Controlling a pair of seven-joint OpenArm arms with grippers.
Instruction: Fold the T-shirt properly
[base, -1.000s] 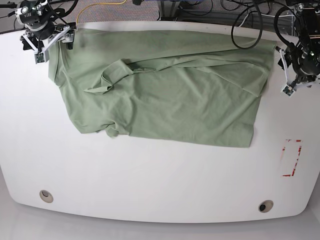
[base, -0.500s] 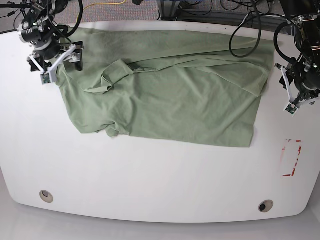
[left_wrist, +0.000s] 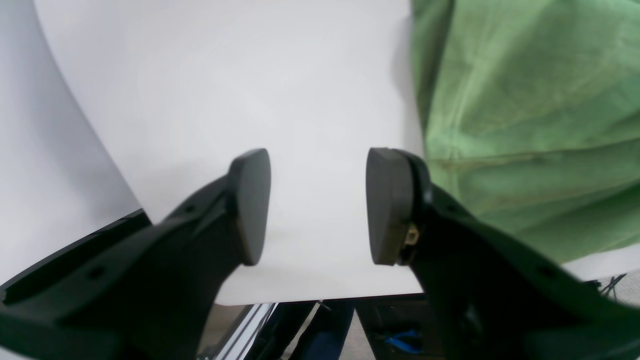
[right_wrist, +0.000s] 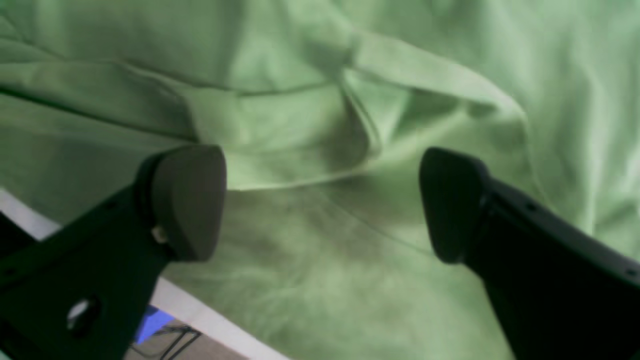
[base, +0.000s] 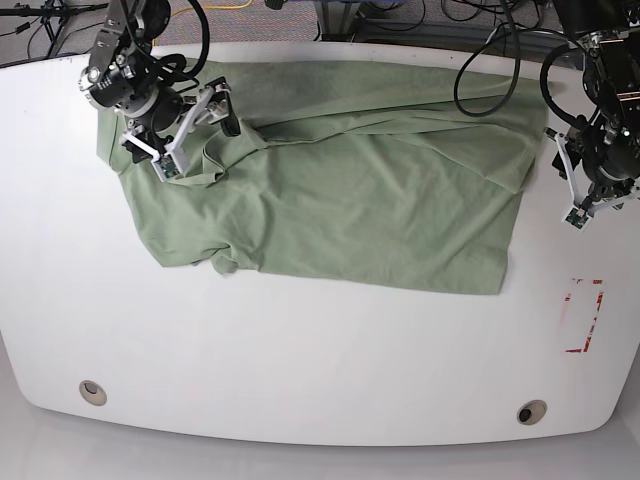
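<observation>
The pale green T-shirt (base: 350, 200) lies spread and creased across the far half of the white table (base: 300, 350), with a folded flap near its left end. My right gripper (base: 195, 135) hovers open over that flap. In the right wrist view its fingers (right_wrist: 190, 200) stand wide apart above the T-shirt (right_wrist: 400, 75), with nothing between them. My left gripper (base: 568, 180) is off the shirt's right edge. In the left wrist view the left gripper (left_wrist: 317, 200) is open over bare table, the T-shirt (left_wrist: 525, 125) just to its right.
A red rectangular marking (base: 585, 315) sits on the table near the right edge. Two round holes (base: 92, 391) (base: 531, 411) lie near the front edge. Cables (base: 490, 50) hang behind the back edge.
My right gripper has moved from the table's far-left corner rightwards onto the shirt's folded flap. My left gripper has drifted slightly towards the front. The shirt lies as before.
</observation>
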